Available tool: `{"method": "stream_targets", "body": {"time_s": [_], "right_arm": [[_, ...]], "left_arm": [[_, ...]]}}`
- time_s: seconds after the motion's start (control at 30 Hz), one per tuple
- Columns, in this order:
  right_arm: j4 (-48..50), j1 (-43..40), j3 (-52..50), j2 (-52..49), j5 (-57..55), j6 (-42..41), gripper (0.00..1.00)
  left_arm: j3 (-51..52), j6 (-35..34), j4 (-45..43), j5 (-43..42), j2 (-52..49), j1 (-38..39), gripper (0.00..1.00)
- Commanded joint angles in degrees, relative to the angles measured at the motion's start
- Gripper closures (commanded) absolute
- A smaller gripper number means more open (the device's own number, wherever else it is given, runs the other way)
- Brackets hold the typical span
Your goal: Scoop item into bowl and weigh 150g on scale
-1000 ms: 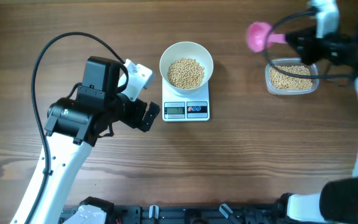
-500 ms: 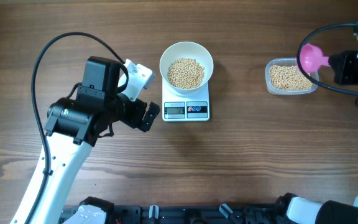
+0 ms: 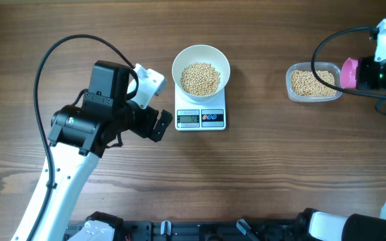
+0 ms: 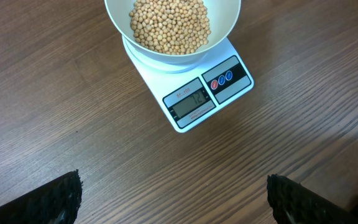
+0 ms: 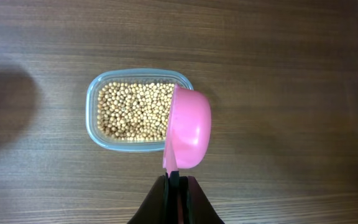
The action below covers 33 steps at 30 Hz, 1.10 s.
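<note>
The white bowl [image 3: 201, 61] stands on the small white scale [image 3: 201, 118] at the middle back, holding a heap of tan beans [image 3: 200, 78]. In the left wrist view the bowl [image 4: 229, 25] and scale [image 4: 197, 99] lie ahead of my left gripper [image 4: 176, 199], which is open over bare wood with nothing between its fingers. My right gripper [image 5: 176, 180] is shut on the handle of a pink scoop [image 5: 188, 134]. The scoop is turned on its side at the right end of the clear tub [image 5: 93, 124] of beans [image 5: 132, 112].
The clear tub [image 3: 291, 87] sits at the back right, well apart from the scale. My left arm [image 3: 89, 120] stands left of the scale, with its black cable looping over the wood. The right arm's cable arcs above the tub.
My right gripper has carried the pink scoop rightward, from left of the tub across to its right end, and rolled it onto its side. The left arm has not moved.
</note>
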<state>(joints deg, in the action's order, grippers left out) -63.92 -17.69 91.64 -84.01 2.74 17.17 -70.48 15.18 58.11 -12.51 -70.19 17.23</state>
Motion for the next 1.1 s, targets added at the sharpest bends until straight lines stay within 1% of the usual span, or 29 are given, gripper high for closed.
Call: {"method": "stream_targets", "body": {"time_s": [0.0, 0.07, 0.13, 0.23, 0.3, 0.33, 0.4, 0.5, 0.77, 0.9, 1.07], "right_arm": [[-0.5, 0.9, 0.6, -0.5, -0.6, -0.7, 0.96], [-0.9, 4.2, 0.6, -1.4, -2.3, -0.7, 0.96], [-1.1, 7.9, 0.6, -3.4, -7.1, -1.9, 0.96], [-1.4, 15.8, 0.6, -8.6, -19.3, -7.0, 0.96], [-1.5, 19.8, 0.6, -11.0, -24.9, -9.7, 0.96], [-1.4, 20.9, 0.6, -11.5, -26.7, -9.9, 0.96], [-1.0, 25.1, 0.6, -14.0, -35.3, -9.6, 0.96], [-0.8, 28.0, 0.6, -16.5, -44.9, -9.6, 0.96], [0.6, 28.4, 0.6, -22.2, -45.7, -7.9, 0.96], [3.5, 28.4, 0.6, -23.4, -42.0, -8.0, 0.96], [2.8, 28.4, 0.6, -26.3, -41.7, -6.6, 0.96]], "left_arm": [[-0.6, 0.9, 0.0, -0.3, 0.1, -0.3, 0.00], [-0.6, 0.9, 0.0, -0.3, 0.1, -0.3, 0.00], [-0.6, 0.9, 0.0, -0.3, 0.1, -0.3, 0.00], [-0.6, 0.9, 0.0, -0.3, 0.1, -0.3, 0.00], [-0.6, 0.9, 0.0, -0.3, 0.1, -0.3, 0.00], [-0.6, 0.9, 0.0, -0.3, 0.1, -0.3, 0.00], [-0.6, 0.9, 0.0, -0.3, 0.1, -0.3, 0.00], [-0.6, 0.9, 0.0, -0.3, 0.1, -0.3, 0.00], [-0.6, 0.9, 0.0, -0.3, 0.1, -0.3, 0.00], [-0.6, 0.9, 0.0, -0.3, 0.1, -0.3, 0.00], [-0.6, 0.9, 0.0, -0.3, 0.1, -0.3, 0.00]]}}
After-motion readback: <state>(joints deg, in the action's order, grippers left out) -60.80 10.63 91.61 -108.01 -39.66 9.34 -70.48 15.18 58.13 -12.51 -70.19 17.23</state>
